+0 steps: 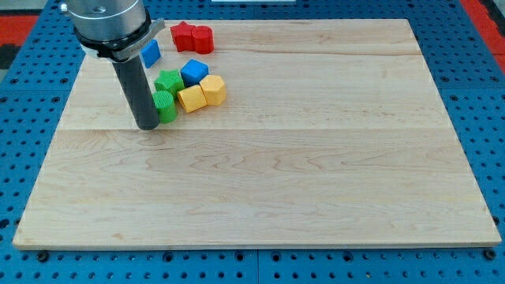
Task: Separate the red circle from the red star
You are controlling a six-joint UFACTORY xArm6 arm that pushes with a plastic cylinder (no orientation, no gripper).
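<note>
Two reds, red star (pixel 184 36) & red circle (pixel 203 37), touching at top. My tip (pixel 148 125) has no fingers, sits against green block (pixel 165 105). You risk dragging that cluster w/ a straight run up.

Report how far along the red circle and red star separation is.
Nothing looks done: the red star and red circle sit touching near the wooden board's top edge. My tip is lower down, against the green cylinder, away from both. The whole separating push remains.

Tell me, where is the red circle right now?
The red circle sits near the board's top edge, left of centre, touching the red star on its left, above the blue cube.
</note>
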